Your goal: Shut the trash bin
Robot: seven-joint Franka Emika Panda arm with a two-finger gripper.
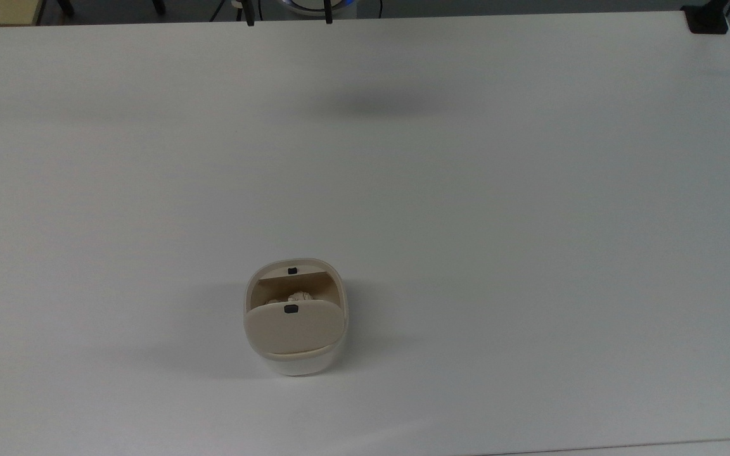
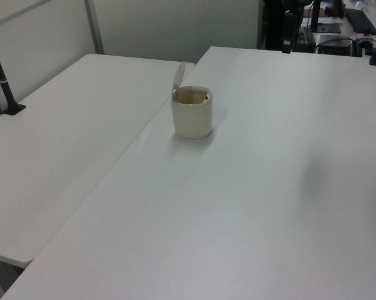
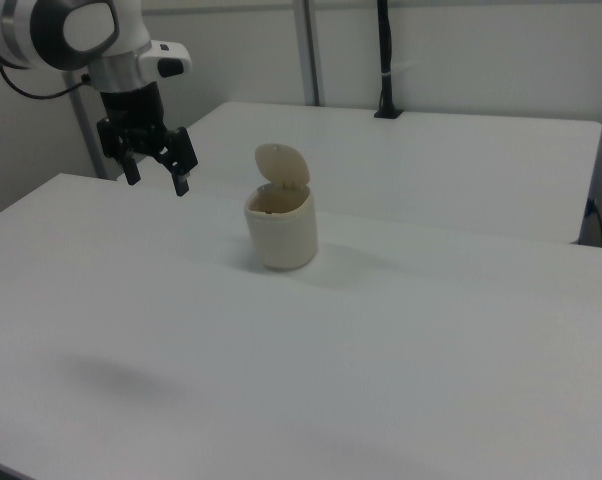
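Top view: trash bin [image 1: 294,316] stood on the white table [image 1: 530,221], toward the top view's lower middle. Beige lid [image 1: 294,326] raised, black button [image 1: 290,308] on it; crumpled paper [image 1: 300,296] inside.

Left view: bin [image 2: 192,112] near the seam with a second table [image 2: 63,150]; lid [image 2: 179,76] upright on the left view's left side of the rim.

Right view: gripper [image 3: 156,170] hung in the air, fingers apart and holding nothing, to the right view's left of the bin [image 3: 280,225], well apart from it. Lid [image 3: 283,165] stood open at the back.

Judgement: light plastic, likely to slide or tip. Push the lid's top edge down toward the rim; no grasp needed.
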